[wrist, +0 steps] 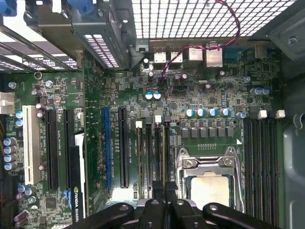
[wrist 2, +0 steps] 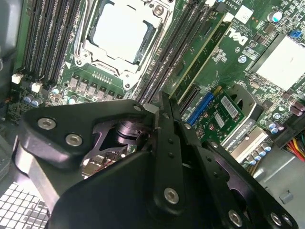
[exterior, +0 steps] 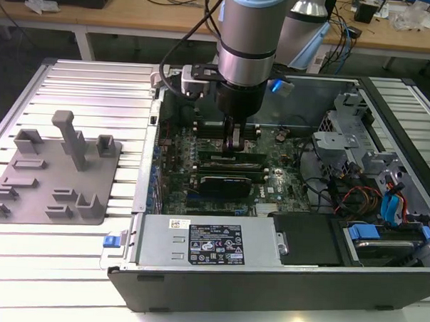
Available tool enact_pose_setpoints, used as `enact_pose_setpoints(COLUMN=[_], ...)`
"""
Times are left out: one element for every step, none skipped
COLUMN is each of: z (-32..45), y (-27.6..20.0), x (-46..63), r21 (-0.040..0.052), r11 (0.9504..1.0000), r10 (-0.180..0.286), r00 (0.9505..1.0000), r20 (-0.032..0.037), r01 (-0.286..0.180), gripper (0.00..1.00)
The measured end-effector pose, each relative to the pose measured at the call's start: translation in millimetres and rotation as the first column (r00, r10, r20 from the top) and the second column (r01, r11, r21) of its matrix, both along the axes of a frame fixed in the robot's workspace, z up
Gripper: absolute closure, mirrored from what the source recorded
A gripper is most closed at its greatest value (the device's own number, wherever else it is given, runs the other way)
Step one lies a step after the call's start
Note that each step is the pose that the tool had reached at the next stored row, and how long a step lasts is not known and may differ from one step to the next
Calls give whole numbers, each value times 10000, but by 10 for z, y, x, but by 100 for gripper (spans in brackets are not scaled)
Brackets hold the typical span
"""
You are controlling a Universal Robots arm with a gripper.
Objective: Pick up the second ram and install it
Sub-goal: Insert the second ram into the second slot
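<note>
Gripper [exterior: 235,143] was down inside the open PC chassis [exterior: 195,292], on the motherboard's memory slots [wrist: 150,157] beside the CPU socket [wrist: 209,186]. In the exterior view that put it at 12 o'clock of the black expansion card [exterior: 225,183] and just beside it.

The gripper was shut.

One green memory stick [wrist 2: 202,50] stood seated in the slot farthest from the socket, just beside the gripper in the second wrist view. Couldn't tell if that was the second ram or another stick. My read: the second ram was at that slot bank by the gripper, well apart from the grey fixture plate [exterior: 54,172] at 9 o'clock of the chassis.

Handling call: light, stiff, thin, and fragile at the chips and edge contacts. Take it by the two flat faces, mid-length, near the top edge and clear of the contacts. Keep it square to the slot, else it racks and binds.
</note>
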State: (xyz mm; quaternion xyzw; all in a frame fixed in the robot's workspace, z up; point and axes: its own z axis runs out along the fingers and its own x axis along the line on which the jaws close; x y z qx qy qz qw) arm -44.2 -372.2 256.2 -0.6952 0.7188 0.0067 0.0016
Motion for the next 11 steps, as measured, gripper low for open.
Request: enact_pose_setpoints(z=[-6,-12,-25,-38,-61,-77,-88,-94,-99,-105,-121], y=[0,1,0,0,0,0,0,0,0,0,1], x=[0,0,0,0,0,5,13,21,24,24,25], r21=[3,3,1,-2,-3,-11,-16,-20,-19,-19,-26], r11=[10000,10000,10000,10000,10000,10000,10000,10000,10000,10000,10000], r10=[0,3,10,15,18,17,17,17,17,16,19], r00=[10000,10000,10000,10000,10000,10000,10000,10000,10000,10000,10000], r20=[1,2,2,2,2,2,2,1,1,2,2], r01=[0,-3,-10,-15,-18,-17,-17,-17,-17,-16,-19], gripper=[91,91,91,91,91,91,91,91,91,91,91])
